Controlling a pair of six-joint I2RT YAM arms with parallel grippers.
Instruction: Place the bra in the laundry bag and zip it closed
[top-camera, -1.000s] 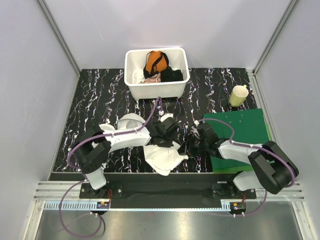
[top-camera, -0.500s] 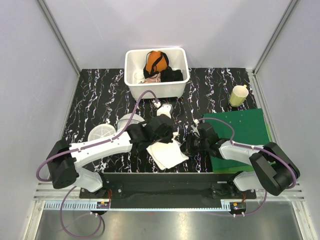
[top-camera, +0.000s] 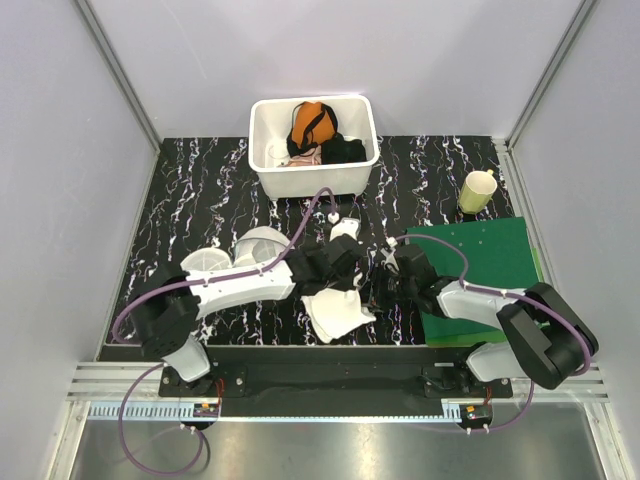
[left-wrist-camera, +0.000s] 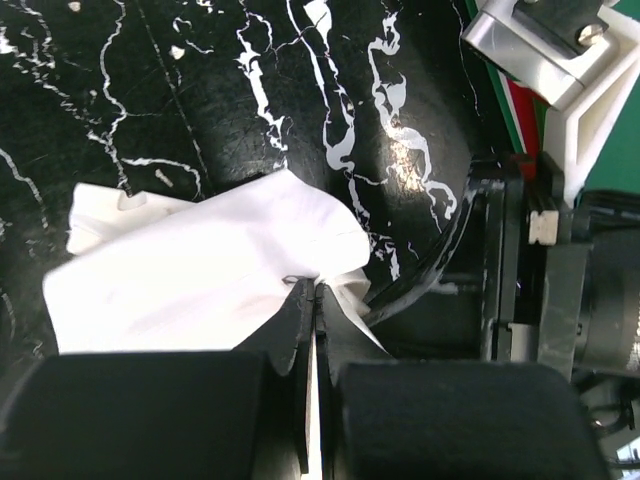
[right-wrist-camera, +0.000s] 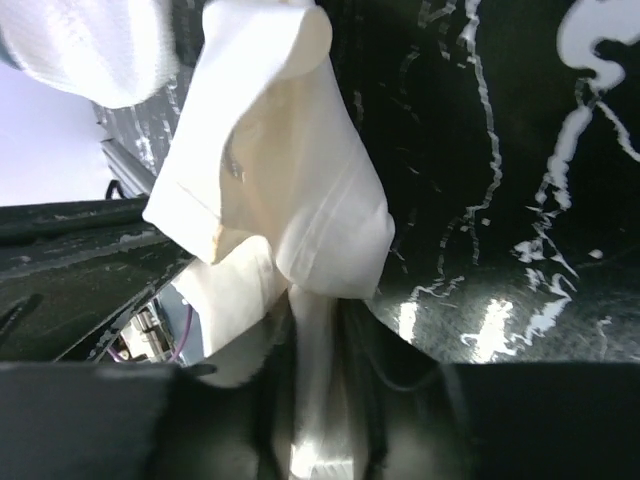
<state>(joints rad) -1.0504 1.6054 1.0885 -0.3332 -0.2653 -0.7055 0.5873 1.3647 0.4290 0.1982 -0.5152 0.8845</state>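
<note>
The white bra (top-camera: 336, 312) hangs crumpled near the table's front edge, between my two grippers. My left gripper (top-camera: 336, 288) is shut on its upper edge; the left wrist view shows the jaws (left-wrist-camera: 315, 288) pinched tight on a fold of the bra (left-wrist-camera: 200, 270). From the right, my right gripper (top-camera: 372, 294) holds the bra's side. In the right wrist view its jaws (right-wrist-camera: 318, 325) are closed on a strip of the bra (right-wrist-camera: 290, 190). The laundry bag (top-camera: 245, 252) lies open to the left as two white round mesh halves, partly hidden under my left arm; its mesh (right-wrist-camera: 90, 50) shows at top left in the right wrist view.
A white tub (top-camera: 262, 178) at the back holds an orange garment (top-camera: 312, 122) and a black garment (top-camera: 343, 150). A pale green cup (top-camera: 478, 190) stands at the right, beyond a green mat (top-camera: 485, 255). My right arm's wrist (left-wrist-camera: 540, 270) is close beside my left gripper.
My left arm swung left and came back, shifting its gripper and the bra slightly to the right and farther back. More of the laundry bag now shows. The right gripper stayed beside the bra.
</note>
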